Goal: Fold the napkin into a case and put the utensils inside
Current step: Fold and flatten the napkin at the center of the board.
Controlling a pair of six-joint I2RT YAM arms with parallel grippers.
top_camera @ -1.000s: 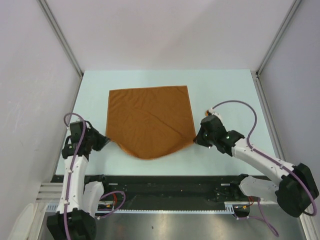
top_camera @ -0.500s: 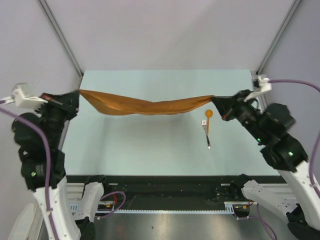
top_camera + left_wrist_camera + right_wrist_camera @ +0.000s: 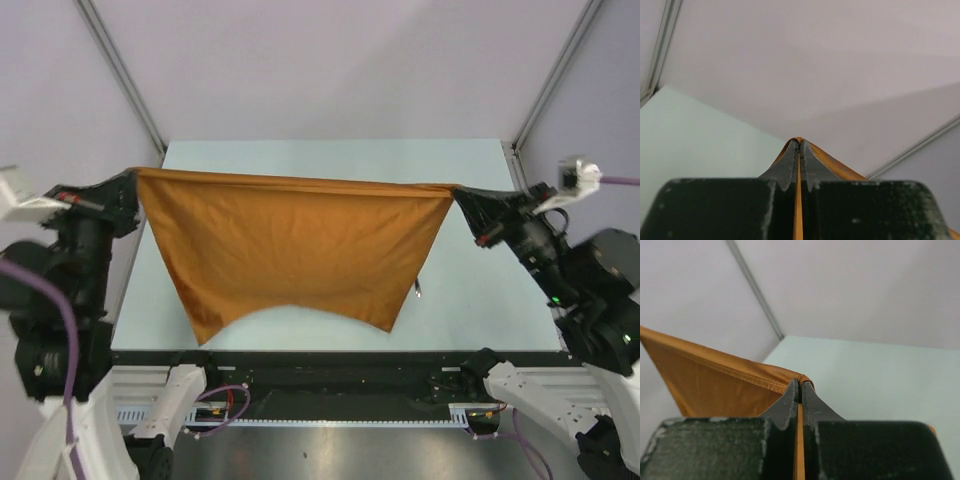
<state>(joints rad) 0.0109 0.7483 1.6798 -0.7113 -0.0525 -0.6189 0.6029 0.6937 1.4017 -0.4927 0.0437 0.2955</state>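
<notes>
**Napkin held spread in the air between both grippers, above the desk**

The pale mint desk fills the floor of a cell with plain white walls and slanting metal corner posts.

Over the desk hangs the napkin, a plain rust-orange cloth with no pattern. It is lifted clear of the surface and hides most of the desk's middle. Its top edge runs taut and almost level from the left side to the right. Below that edge the cloth narrows, and its two free lower corners dangle near the desk's front edge. The hem between them arches upward, and faint diagonal creases cross the sheet.

The left arm and the right arm are raised at either side and reach inward.

The left gripper is clamped tight on the napkin's upper left corner. In the left wrist view its fingers meet with only a thin orange strip between them.

The right gripper is likewise pinched closed on the upper right corner. In the right wrist view the hemmed cloth spreads away to the left of the closed fingers.

One slender utensil end lies on the desk just past the napkin's right edge. The rest of it is hidden behind the cloth.
</notes>
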